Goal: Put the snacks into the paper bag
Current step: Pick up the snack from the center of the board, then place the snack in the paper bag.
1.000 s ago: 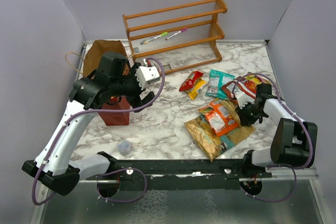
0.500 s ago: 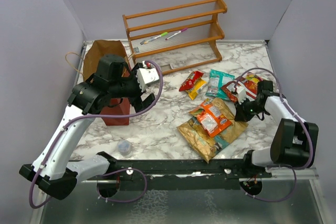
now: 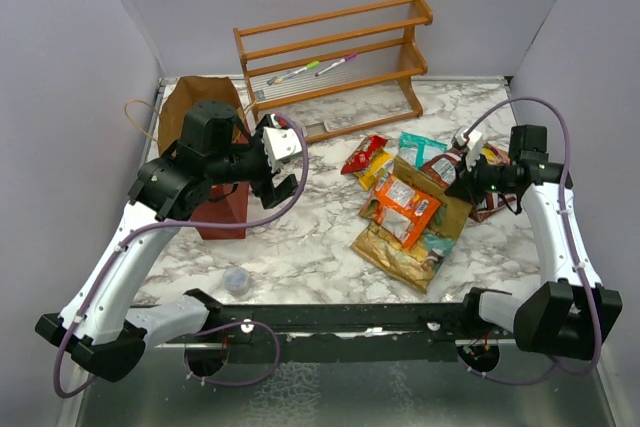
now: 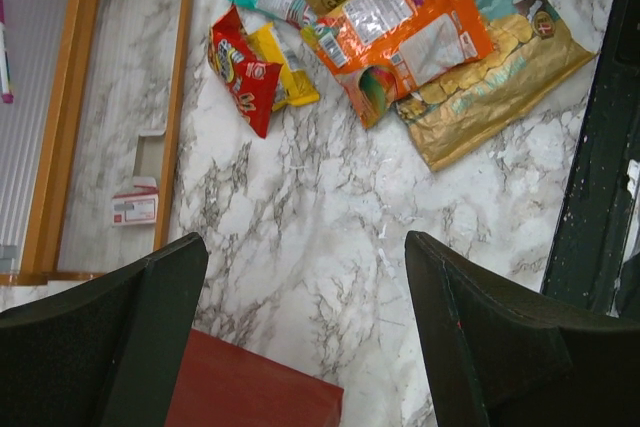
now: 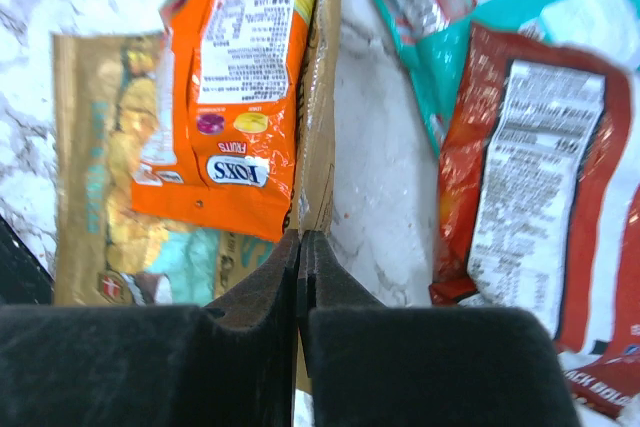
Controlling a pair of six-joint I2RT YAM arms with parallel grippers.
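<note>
The snacks lie in a loose heap on the right half of the marble surface. They are well apart from the paper bag, which stands upright at the left with its mouth up, ready for loading from above. Your right end effector sits at the heap's right edge, where the gold chip bag offers a thin seam to pinch. That edge is tilted up off the surface, with the orange packet lying on the bag. Your left end effector hovers just right of the paper bag's top, probably to steady the mouth.

From the left wrist, that end effector gapes wide with nothing between its fingers. Below it are bare marble and a corner of the paper bag.

From the right wrist, the jaws are pressed fully together on the edge of the gold chip bag, seen end-on. The orange packet leans against it, so I judge it may slide off when you lift. The red packet lies beside it, not gripped.
</note>
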